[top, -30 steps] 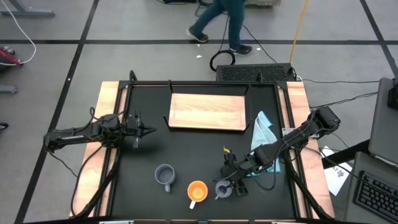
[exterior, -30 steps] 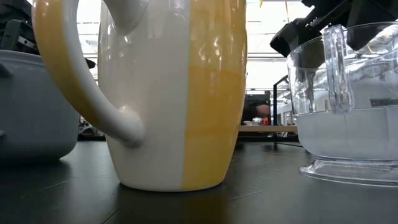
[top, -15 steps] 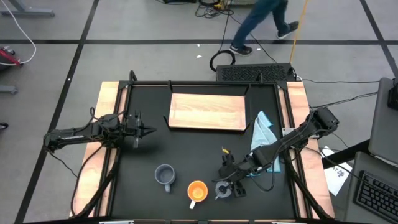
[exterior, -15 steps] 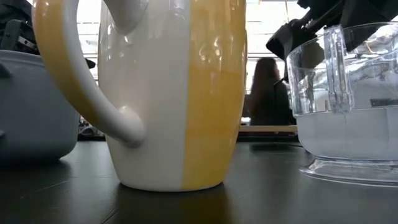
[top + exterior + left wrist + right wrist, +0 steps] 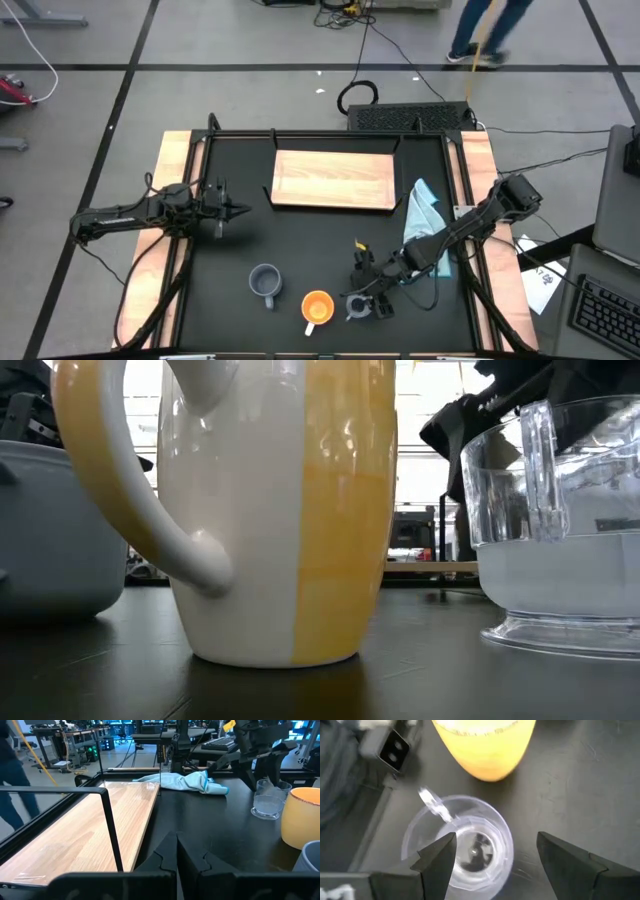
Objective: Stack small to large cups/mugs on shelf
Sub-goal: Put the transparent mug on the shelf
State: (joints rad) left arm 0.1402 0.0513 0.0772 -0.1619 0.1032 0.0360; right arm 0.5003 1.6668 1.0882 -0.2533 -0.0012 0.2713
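Observation:
The clear glass cup (image 5: 465,845) stands upright on the black table near its front edge, beside the orange mug (image 5: 317,306) with the white handle. The blue-grey mug (image 5: 265,281) stands left of the orange one. The light-wood shelf (image 5: 333,180) lies flat at the far middle. My right gripper (image 5: 495,852) hangs open just above the glass cup and slants down at it. One finger (image 5: 437,855) is over the cup's mouth and the other (image 5: 570,865) is beyond its side. My left gripper (image 5: 235,210) waits shut at the table's left side.
A light-blue cloth (image 5: 423,210) lies crumpled right of the shelf. A black metal frame (image 5: 107,820) runs along the table's edges and past the shelf. A person (image 5: 485,30) walks on the floor beyond the far edge.
The person beyond the table's far edge has walked across toward the right.

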